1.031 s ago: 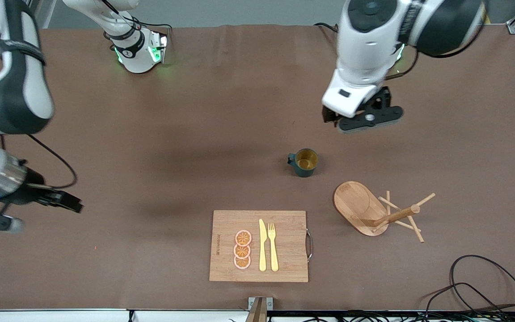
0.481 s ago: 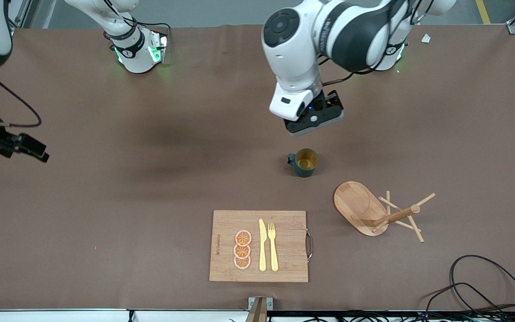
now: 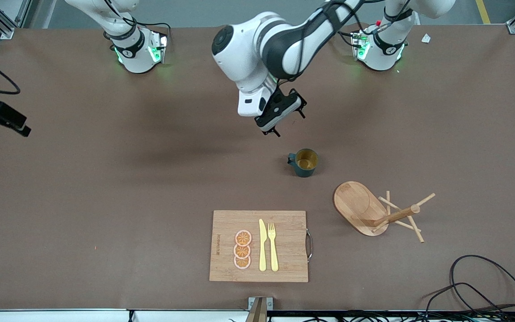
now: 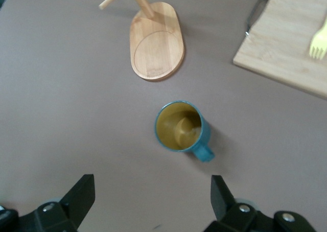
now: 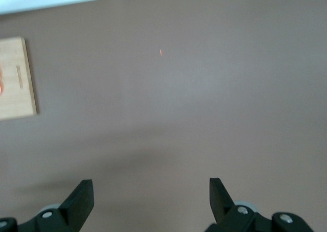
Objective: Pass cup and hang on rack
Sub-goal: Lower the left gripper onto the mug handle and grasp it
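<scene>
The dark teal cup [image 3: 304, 162] stands upright near the middle of the table, its small handle pointing toward the right arm's end; its yellowish inside shows in the left wrist view [image 4: 180, 125]. The wooden rack [image 3: 365, 208] is nearer the front camera than the cup, toward the left arm's end, its oval base [image 4: 156, 43] flat on the table. My left gripper [image 3: 286, 118] [image 4: 152, 191] hangs open over bare table just short of the cup, holding nothing. My right gripper [image 3: 18, 125] [image 5: 150, 193] is open and empty over the table's edge at the right arm's end.
A rectangular wooden cutting board [image 3: 259, 246] with a metal handle, a yellow knife, a fork and orange slices lies near the front edge. A black cable [image 3: 476, 286] loops on the table at the left arm's end.
My left arm has swung toward the right arm's end and its gripper has turned, now beside the cup. The right gripper has drawn away from the front camera. Cup and rack are unmoved.
</scene>
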`<state>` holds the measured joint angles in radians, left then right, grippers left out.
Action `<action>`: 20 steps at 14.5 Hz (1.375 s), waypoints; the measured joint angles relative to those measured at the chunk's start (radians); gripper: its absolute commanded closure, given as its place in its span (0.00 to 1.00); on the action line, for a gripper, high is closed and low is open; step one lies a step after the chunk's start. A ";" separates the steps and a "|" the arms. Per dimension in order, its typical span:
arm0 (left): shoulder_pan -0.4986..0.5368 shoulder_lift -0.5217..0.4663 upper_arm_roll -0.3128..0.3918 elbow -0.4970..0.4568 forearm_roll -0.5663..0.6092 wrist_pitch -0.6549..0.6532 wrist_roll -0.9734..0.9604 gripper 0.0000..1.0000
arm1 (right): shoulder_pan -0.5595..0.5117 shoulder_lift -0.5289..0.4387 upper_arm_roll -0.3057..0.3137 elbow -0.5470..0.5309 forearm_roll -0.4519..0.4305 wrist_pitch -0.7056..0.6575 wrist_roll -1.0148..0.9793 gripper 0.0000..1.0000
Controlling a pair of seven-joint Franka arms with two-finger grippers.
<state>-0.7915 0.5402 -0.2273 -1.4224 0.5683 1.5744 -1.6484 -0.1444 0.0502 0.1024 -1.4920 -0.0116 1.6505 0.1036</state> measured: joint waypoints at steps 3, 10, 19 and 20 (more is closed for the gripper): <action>-0.024 0.065 0.000 0.002 0.090 0.005 -0.207 0.01 | 0.000 0.071 0.000 0.048 -0.002 0.024 -0.002 0.00; -0.073 0.182 0.000 0.002 0.296 0.007 -0.427 0.02 | -0.034 0.084 -0.002 0.056 -0.004 0.013 -0.001 0.00; -0.095 0.314 0.002 0.004 0.346 0.007 -0.646 0.12 | -0.035 0.084 0.005 0.060 -0.004 -0.004 -0.001 0.00; -0.099 0.320 0.002 0.004 0.346 0.007 -0.678 0.14 | -0.035 0.084 0.005 0.060 -0.004 -0.005 -0.001 0.00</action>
<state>-0.8900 0.8604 -0.2252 -1.4182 0.9141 1.5818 -2.3269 -0.1795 0.1338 0.1073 -1.4316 -0.0158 1.6460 0.1025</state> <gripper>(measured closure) 0.101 0.000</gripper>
